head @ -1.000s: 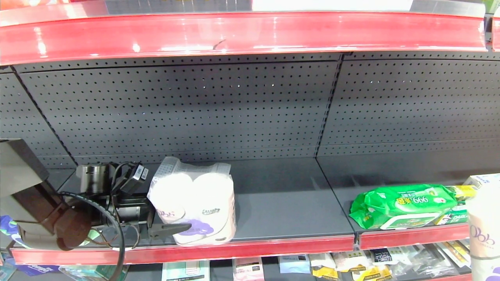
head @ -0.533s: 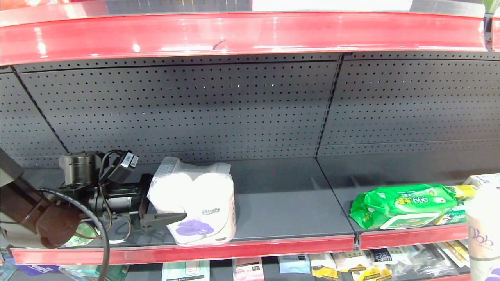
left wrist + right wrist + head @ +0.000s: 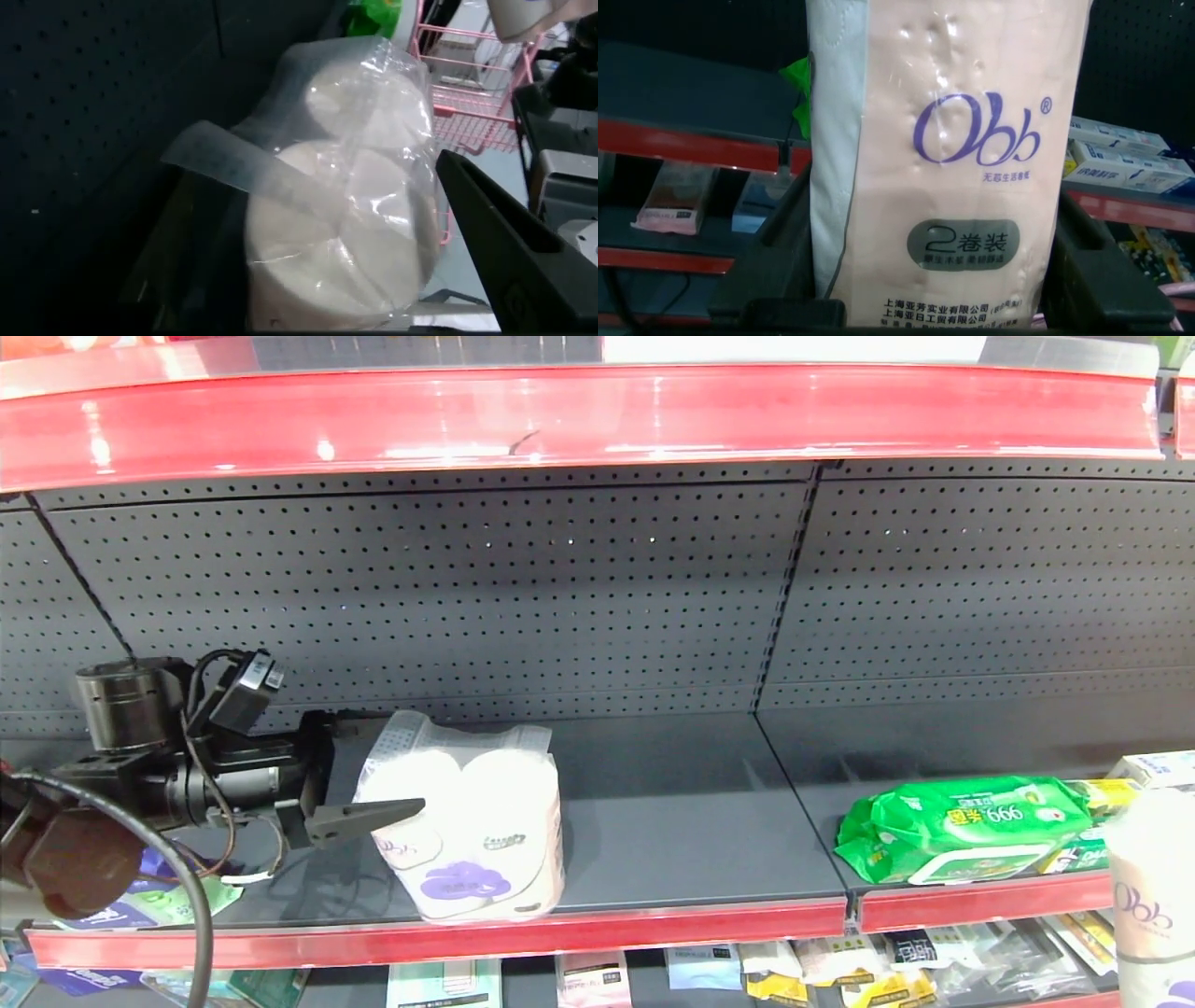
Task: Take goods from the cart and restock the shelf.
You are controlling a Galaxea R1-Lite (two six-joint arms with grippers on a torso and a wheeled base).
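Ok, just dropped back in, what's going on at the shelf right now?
The left gripper is open beside a wrapped toilet roll pack that stands near the front edge of the grey shelf, with its jaws not clamping the pack. The right gripper holds a second toilet roll pack upright, low on the right in front of the shelving and not yet placed. A green wet wipes pack lies in the next bay.

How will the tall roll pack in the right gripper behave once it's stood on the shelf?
Probably light for its size: the roll pack looks like soft paper under thin film. It appears taller than wide, so it may tip if released upright and nudged. The glossy, dimpled wrap could slide and give a little under pressure.
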